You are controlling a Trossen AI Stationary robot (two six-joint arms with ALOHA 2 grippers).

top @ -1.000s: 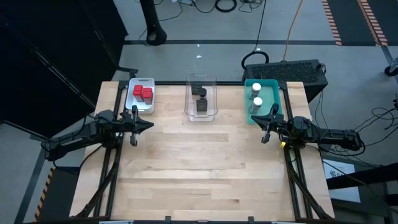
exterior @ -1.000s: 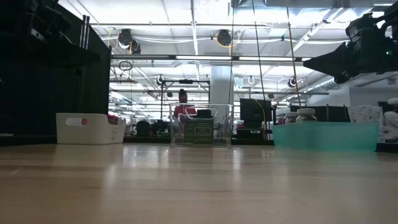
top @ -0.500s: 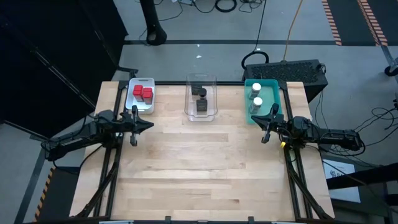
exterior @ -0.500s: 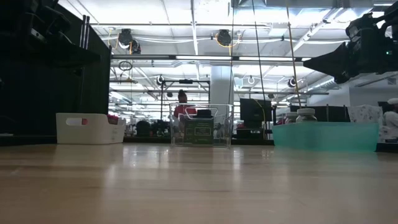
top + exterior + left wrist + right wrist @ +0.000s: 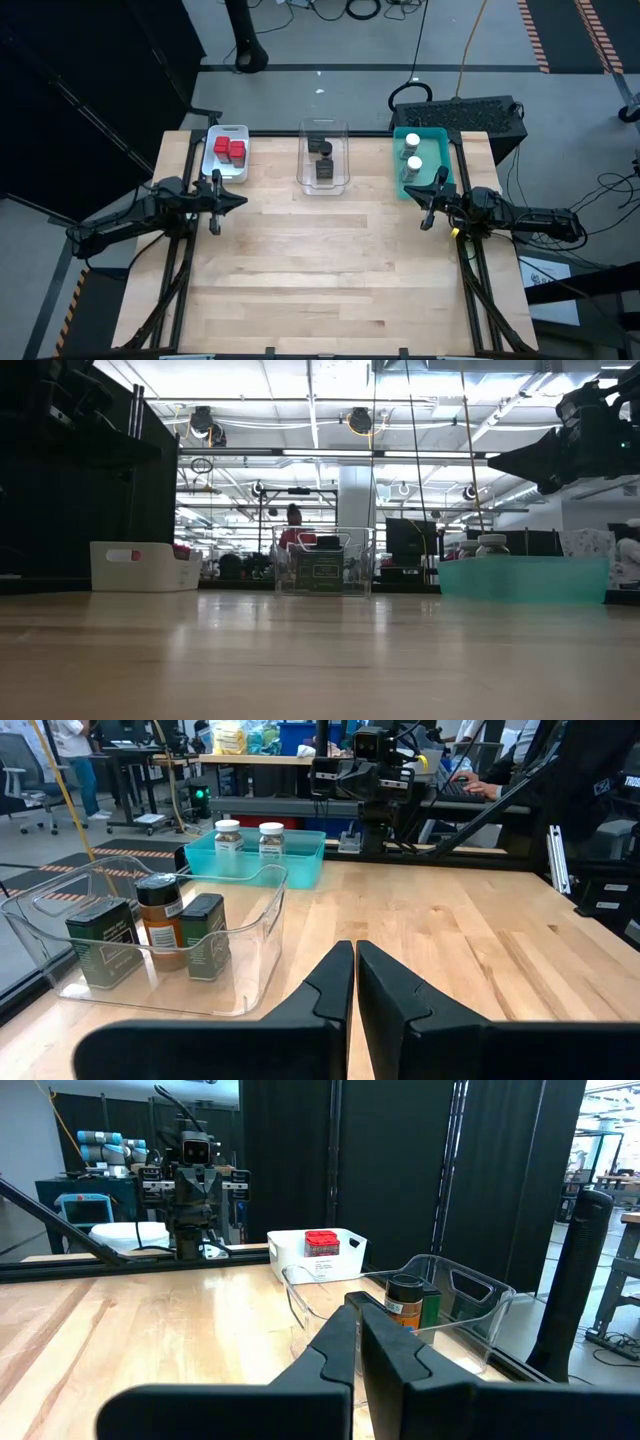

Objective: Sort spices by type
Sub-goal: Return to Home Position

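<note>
The spices sit in three trays along the table's far edge. Two red tins [image 5: 229,150] stand in the white tray [image 5: 212,162] at the left. Two dark tins [image 5: 103,942] and an amber jar with a dark cap [image 5: 160,918] stand in the clear tray [image 5: 342,170] in the middle. Two white-capped jars [image 5: 412,148] stand in the teal tray [image 5: 398,165] at the right. My left gripper [image 5: 243,200] hovers shut by the table's left edge, pointing level toward the right. My right gripper [image 5: 418,203] hovers shut by the right edge, pointing level toward the left, just near of the teal tray.
The bare wooden tabletop [image 5: 330,260] stretches between the two arms and toward the near edge. A dark box [image 5: 460,112] stands behind the teal tray, off the table. In the room beyond, a person [image 5: 293,530] shows behind the clear tray.
</note>
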